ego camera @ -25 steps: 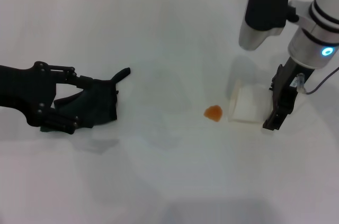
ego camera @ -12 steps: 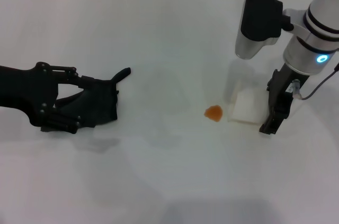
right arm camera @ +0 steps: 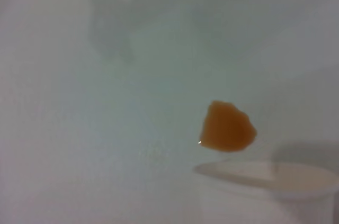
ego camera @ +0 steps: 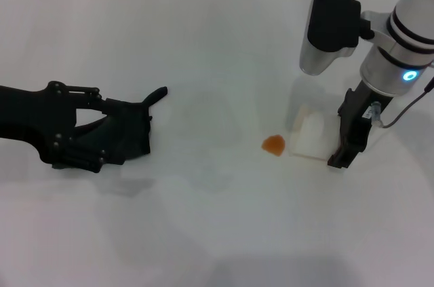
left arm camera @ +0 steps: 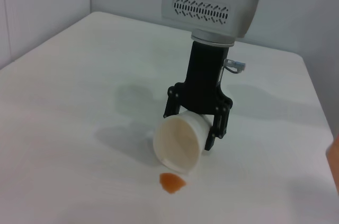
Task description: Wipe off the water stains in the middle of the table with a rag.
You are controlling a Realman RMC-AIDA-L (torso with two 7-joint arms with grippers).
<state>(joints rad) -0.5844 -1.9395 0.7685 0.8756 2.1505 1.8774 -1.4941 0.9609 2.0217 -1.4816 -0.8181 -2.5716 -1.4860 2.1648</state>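
Orange-brown water stains (ego camera: 274,144) sit mid-table (ego camera: 217,233) in the head view. Left gripper (ego camera: 102,139) lies at the left edge, fingers open, well apart from the blot. Right gripper (ego camera: 342,139) clamps a tipped white cup (ego camera: 312,136) just beside the blot.

Left wrist view: cup (left arm camera: 179,144) pinched, mouth tilted toward the blot (left arm camera: 171,182), rim nearly touching it.

Right wrist view: blot (right arm camera: 228,127) just beyond the cup rim (right arm camera: 265,177).
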